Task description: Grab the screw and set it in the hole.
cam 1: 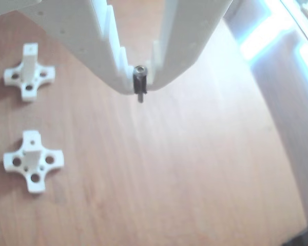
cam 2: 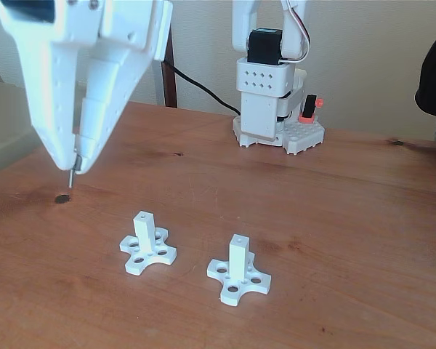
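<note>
Grab done: gripper (cam 1: 140, 87) clamps screw (cam 1: 139, 83), lifted off table (cam 2: 334, 203). Left: carry to post hole (cam 2: 143, 215), insert.

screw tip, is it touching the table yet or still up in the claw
Apart. In the fixed view the screw, pinched in the claw, hangs above the table, with bare wood visible below its tip.

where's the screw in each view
Other view: the screw hangs upright at top centre, pinched at the pincer tip, head up, shank pointing down.
Fixed view: the screw pokes down from the pincer tip at upper left, above the table.
Shared landmark: the two white posts, left of the screw in the other view, lower right of it in the fixed view.
</note>
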Available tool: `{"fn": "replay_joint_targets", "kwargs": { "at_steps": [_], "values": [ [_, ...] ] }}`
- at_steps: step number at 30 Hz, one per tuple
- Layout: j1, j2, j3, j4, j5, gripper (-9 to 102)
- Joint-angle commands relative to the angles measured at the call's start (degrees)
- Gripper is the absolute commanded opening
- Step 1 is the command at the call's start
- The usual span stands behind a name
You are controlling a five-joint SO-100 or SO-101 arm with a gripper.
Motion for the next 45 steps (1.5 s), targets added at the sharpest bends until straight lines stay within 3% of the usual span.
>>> {"fn": "replay_joint_targets", "kwargs": {
  "at_steps": [1,23,45],
  "values": [
    [-1.2,6.0,-6.9,0.1,-1.2,-4],
    [-9.4,9.5,-3.1,7.4,2.0,-4],
    [-13.1,11.3,8.3,4.9,4.3,-4]
  ]
}}
